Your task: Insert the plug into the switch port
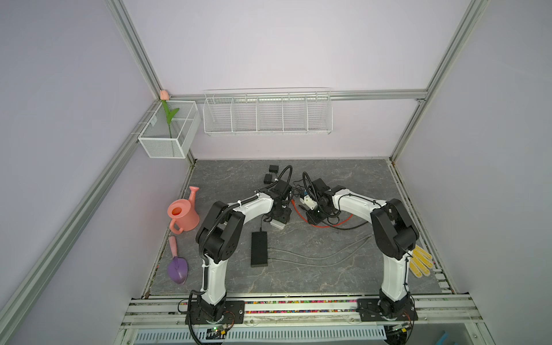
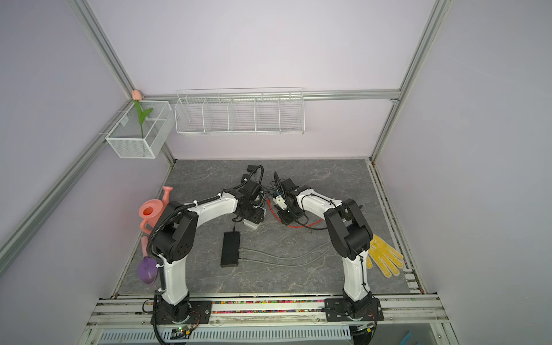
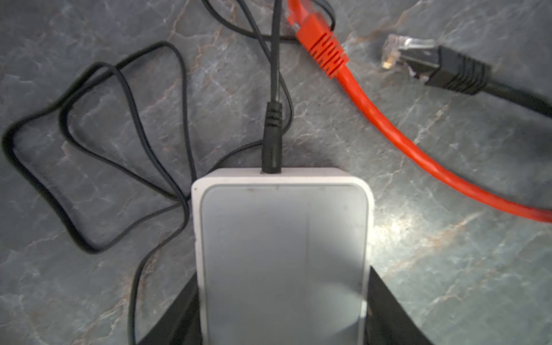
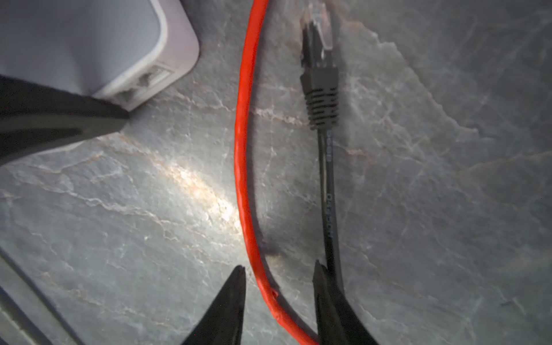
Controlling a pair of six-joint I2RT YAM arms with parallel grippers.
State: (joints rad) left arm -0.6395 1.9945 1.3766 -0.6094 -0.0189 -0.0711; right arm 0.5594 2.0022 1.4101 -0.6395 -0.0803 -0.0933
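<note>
White plastic, the switch (image 3: 283, 239) lay flat on the grey marbled table (image 3: 448, 254). The left gripper (image 3: 283, 273) stood over it with one black finger pressed to each long side, clamped on the casing. A black power lead (image 3: 271, 143) was seated in the end of the switch away from that gripper, its thin cord looping loosely on the table beside the switch. One side face of the switch showed two ports (image 4: 143, 83), seen next to the tip of a left finger. The orange plug (image 3: 322, 44) and the black plug (image 3: 442, 64), the latter with a clear tip, both lay on the table to the right of the switch. They were near it but not touching it, the orange one the closer. The right gripper (image 4: 279, 265) hung low on that same side of the switch, its fingers parted and gripping nothing. The orange cable (image 4: 243, 149) ran through the gap between them. The black cable (image 4: 328, 179) passed just outside one finger. A black power brick (image 1: 259, 249) lay on the table near the switch, on the side towards the arm bases.
</note>
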